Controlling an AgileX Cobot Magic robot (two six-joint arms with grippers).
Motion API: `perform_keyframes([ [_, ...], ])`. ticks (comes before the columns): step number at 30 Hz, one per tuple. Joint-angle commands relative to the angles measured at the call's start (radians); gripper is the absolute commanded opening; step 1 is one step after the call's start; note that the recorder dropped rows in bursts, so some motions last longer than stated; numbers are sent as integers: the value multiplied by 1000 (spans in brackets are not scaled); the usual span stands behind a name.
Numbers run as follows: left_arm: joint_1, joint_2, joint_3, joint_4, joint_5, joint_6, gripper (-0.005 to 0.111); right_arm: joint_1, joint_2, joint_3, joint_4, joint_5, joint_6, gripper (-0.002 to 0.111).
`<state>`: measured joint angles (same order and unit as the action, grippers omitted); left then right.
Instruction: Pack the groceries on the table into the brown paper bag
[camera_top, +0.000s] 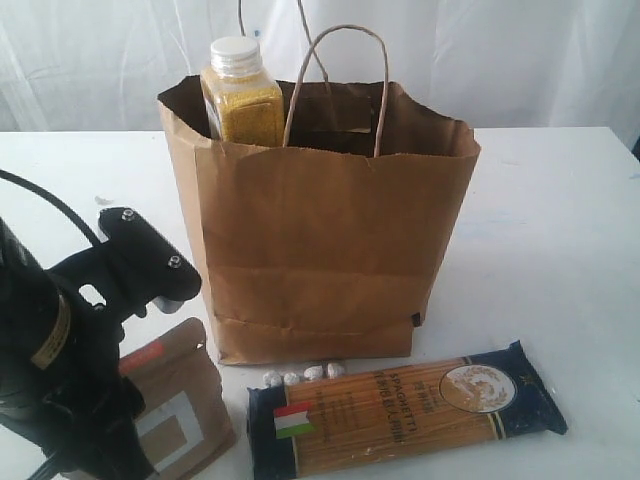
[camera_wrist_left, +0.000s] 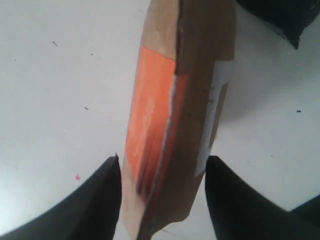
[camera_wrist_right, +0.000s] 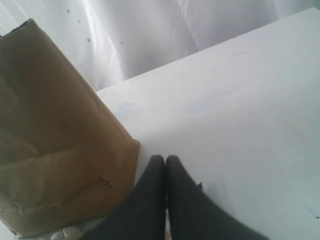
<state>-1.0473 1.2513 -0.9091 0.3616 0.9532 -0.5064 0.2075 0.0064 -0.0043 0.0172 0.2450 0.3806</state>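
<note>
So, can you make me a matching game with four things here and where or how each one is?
1. clear bottle of yellow grain
2. long dark-blue spaghetti packet
3. kraft pouch with orange strip
4. black right gripper

A. flat on the white table
B. shut, holding nothing
C. inside the tall brown paper bag
D. between the fingers of the open left gripper

Pairs: 1-C, 2-A, 3-D, 4-B

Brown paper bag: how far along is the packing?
Done: the yellow-grain bottle stands in the brown paper bag. In hand: the left gripper straddles the kraft pouch, jaws open. Left: that pouch and the spaghetti packet on the table before the bag. The jars are not visible; the right gripper is shut, empty.
</note>
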Motion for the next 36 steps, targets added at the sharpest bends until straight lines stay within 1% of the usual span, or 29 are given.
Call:
perform_keyframes([
  [1,-2,-7,6,-2,15,-21,55,-8,-6,4,-11,-15,-3,0],
  [3,-2,-7,6,-2,15,-21,58,-8,-6,4,-11,-15,-3,0],
  [7,-2,-7,6,-2,2,-21,75,-8,-6,4,-11,-15,-3,0],
  [10,-2,-7,6,-2,-14,-21,81,-8,-6,4,-11,-15,-3,0],
  [19,-2,-5,6,6,-70,-25,81,-8,-6,4,-11,-15,-3,0],
  [30,-2,-5,6,30,-72,-40,81,-8,-6,4,-11,-15,-3,0],
  [36,-2,-5,6,33,-101,-48,81,-8,-6,4,-11,-15,-3,0],
])
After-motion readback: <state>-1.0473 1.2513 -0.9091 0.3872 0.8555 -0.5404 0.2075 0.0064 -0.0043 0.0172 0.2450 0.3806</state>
